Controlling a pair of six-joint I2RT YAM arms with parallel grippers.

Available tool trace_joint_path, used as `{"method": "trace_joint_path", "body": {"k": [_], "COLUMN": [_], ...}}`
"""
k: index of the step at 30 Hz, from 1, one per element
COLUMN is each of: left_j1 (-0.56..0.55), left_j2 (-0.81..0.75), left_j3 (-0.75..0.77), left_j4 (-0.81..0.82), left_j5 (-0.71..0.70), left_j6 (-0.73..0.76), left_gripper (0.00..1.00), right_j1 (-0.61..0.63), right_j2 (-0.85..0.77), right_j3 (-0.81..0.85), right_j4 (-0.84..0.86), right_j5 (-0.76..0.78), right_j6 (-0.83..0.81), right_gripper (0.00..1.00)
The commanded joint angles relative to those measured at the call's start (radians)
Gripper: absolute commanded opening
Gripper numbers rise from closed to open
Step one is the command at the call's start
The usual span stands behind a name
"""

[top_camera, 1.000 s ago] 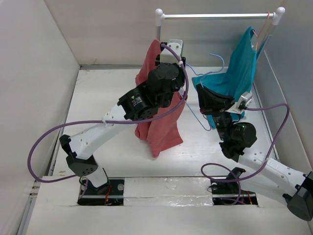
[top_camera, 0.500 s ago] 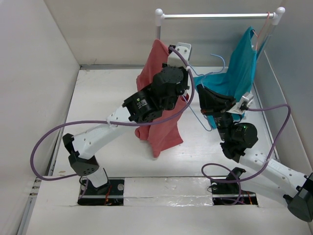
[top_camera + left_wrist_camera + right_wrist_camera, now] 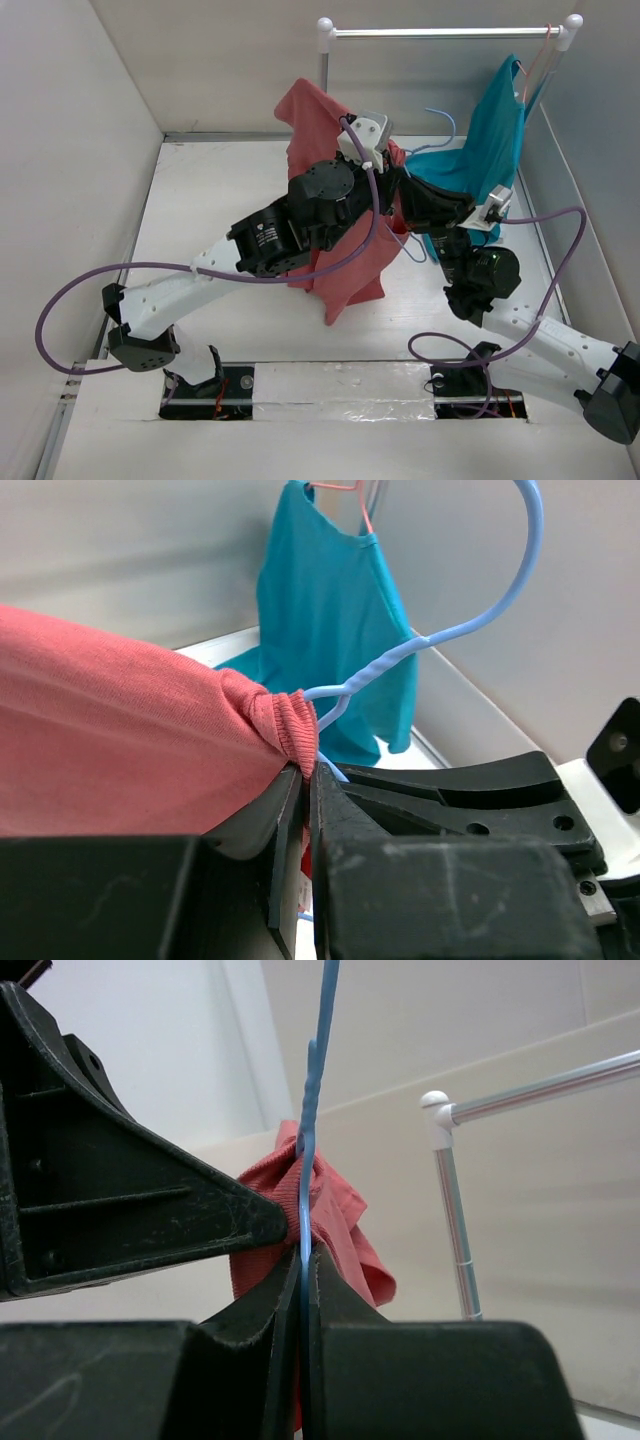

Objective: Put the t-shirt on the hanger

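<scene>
The threading step is in hand. The left hand (image 3: 305,780) is pressed together on the ribbed collar of the red shirt (image 3: 345,270) and holds it above the tabletop (image 3: 200,200), so the body hangs down. The right hand (image 3: 303,1260) pinches the hanger (image 3: 380,665) wire edge-on between its fingers, just beside that collar. The hook points up, clear of the rail (image 3: 440,33), and the twisted neck sits at the collar opening. Whether a shoulder of the wire is already inside the shirt I cannot tell. A teal shirt (image 3: 490,140) hangs at the rail's right end. Next, I judge, the wire must pass through the neck hole without the thin wire twisting in the pinch.
</scene>
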Motion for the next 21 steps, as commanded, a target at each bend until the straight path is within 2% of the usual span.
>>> {"method": "trace_joint_path", "body": {"k": [1,3,4,5,6,8,14,16,18,20,21], "left_j1": [-0.027,-0.027,-0.027,-0.027,-0.027,-0.027,-0.027,-0.027,-0.027,-0.015,0.038], "left_j2": [-0.021,-0.03,-0.033,-0.036,-0.053,-0.077,-0.139,-0.157,-0.211,-0.254,-0.284], "left_j3": [-0.007,-0.011,-0.008,-0.008,-0.008,-0.034,-0.053,-0.057,-0.098,-0.21,-0.233], "left_j4": [0.016,0.013,0.012,0.01,0.01,0.037,0.074,0.081,0.139,0.258,0.281], "left_j5": [0.164,0.153,0.147,0.143,0.143,0.149,0.147,0.12,0.039,-0.046,-0.066], "left_j6": [-0.061,-0.064,-0.064,-0.065,-0.067,-0.067,-0.081,-0.091,-0.108,-0.145,-0.168], "left_gripper": [0.0,0.02,0.09,0.3,0.38,0.48,0.58,0.58,0.5,0.43,0.41], "right_j1": [0.001,0.001,0.001,0.001,0.001,0.001,0.001,0.001,0.001,0.001,0.001], "right_j2": [0.014,0.001,-0.014,-0.02,-0.026,-0.031,-0.04,-0.043,-0.043,-0.048,-0.052], "right_j3": [0.042,0.031,0.028,0.029,0.029,0.023,0.008,0.006,0.006,0.005,0.005], "right_j4": [0.104,0.118,0.11,0.098,0.084,0.093,0.093,0.09,0.087,0.09,0.081], "right_j5": [0.044,0.057,0.06,0.06,0.057,0.051,0.054,0.06,0.056,0.053,0.053], "right_j6": [0.011,0.011,0.006,0.006,0.006,0.003,0.006,0.009,0.006,0.006,0.008], "right_gripper": [0.0,0.0,0.0,0.0,0.0,0.0,0.0,0.0,0.0,0.0,0.0]}}
